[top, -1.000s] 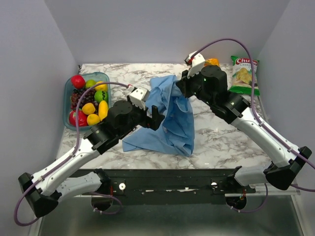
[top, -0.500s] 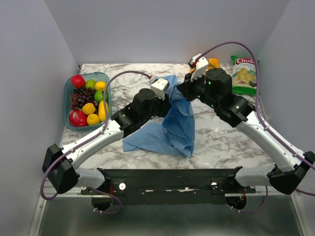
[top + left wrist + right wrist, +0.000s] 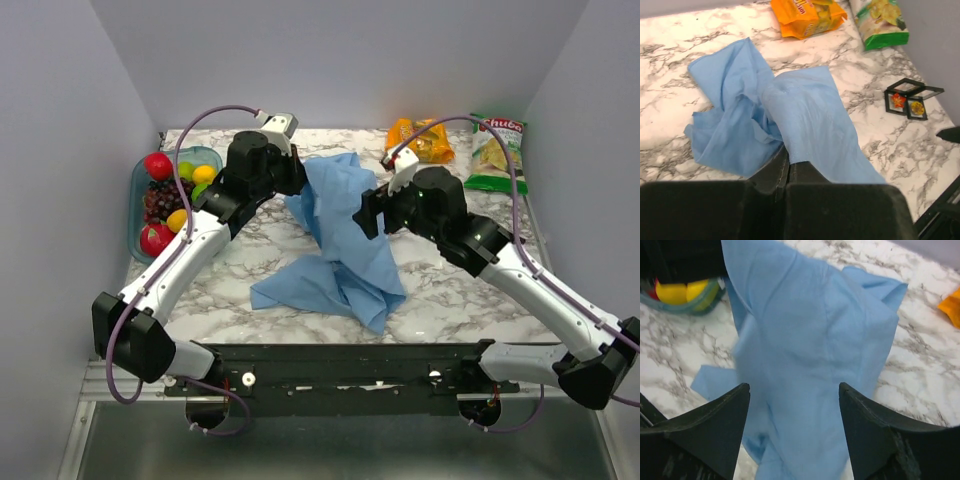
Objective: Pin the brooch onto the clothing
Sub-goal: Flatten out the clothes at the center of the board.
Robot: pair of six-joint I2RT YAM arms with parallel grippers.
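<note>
The brooch [image 3: 898, 100], orange-red, lies in one of two small black square trays [image 3: 906, 105] on the marble table [image 3: 890, 150], well apart from the light blue shirt [image 3: 345, 235]. The left gripper [image 3: 788, 170] has its fingers pressed together on a fold of the shirt and holds it raised. The right gripper [image 3: 793, 390] stands wide apart before the hanging cloth; whether it touches the cloth, I cannot tell. Behind, a green chip bag [image 3: 497, 150] carries a red label that seems to begin with "Chu". The writing on the orange bag [image 3: 425, 140] is not readable.
</note>
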